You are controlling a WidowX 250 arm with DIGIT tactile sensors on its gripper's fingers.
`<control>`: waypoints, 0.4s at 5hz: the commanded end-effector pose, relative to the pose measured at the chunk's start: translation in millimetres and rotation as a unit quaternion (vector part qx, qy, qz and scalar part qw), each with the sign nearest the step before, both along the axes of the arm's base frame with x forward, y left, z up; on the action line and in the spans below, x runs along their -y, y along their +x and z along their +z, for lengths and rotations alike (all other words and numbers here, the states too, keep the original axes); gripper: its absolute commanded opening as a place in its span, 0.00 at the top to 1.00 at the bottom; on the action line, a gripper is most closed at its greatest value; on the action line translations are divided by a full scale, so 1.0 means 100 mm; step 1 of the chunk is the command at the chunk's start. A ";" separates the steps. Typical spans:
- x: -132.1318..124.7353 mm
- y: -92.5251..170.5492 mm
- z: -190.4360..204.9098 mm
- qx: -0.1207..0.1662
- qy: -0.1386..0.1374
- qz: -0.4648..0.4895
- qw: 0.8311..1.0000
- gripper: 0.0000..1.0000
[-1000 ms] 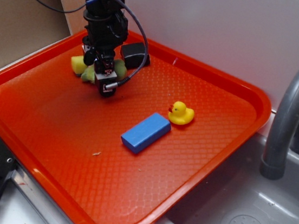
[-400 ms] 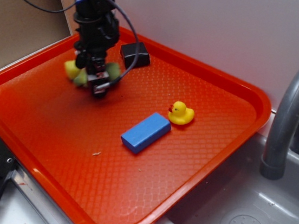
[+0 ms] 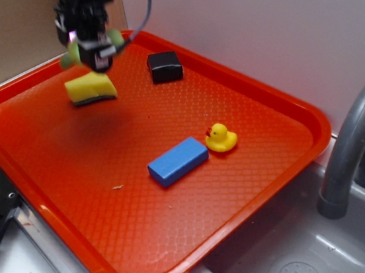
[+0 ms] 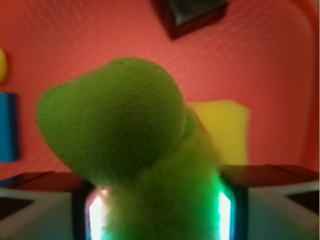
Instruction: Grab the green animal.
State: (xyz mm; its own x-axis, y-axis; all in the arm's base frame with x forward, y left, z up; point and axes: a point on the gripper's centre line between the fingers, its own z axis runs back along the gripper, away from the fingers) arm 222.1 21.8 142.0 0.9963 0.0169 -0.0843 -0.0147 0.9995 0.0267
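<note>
Fingers (image 4: pixel 160 210): clamped on the fuzzy green plush turtle (image 4: pixel 125 135) | Turtle: raised above orange plastic tray (image 3: pixel 156 240), over yellow rectangular sponge (image 3: pixel 90 89) | Nearby: black block (image 3: pixel 164 66)

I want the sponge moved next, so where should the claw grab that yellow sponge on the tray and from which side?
Come straight down from above on the yellow sponge and pinch across its shorter width, near the middle. It lies flat on the tray, a low rectangular pad with open space around it. The claw would first have to release the green animal.
</note>
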 end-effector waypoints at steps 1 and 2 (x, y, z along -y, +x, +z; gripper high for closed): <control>0.09 -0.10 1.11 0.021 -0.035 0.048 0.998 1.00; 0.08 -0.13 1.16 0.034 -0.048 0.038 0.998 1.00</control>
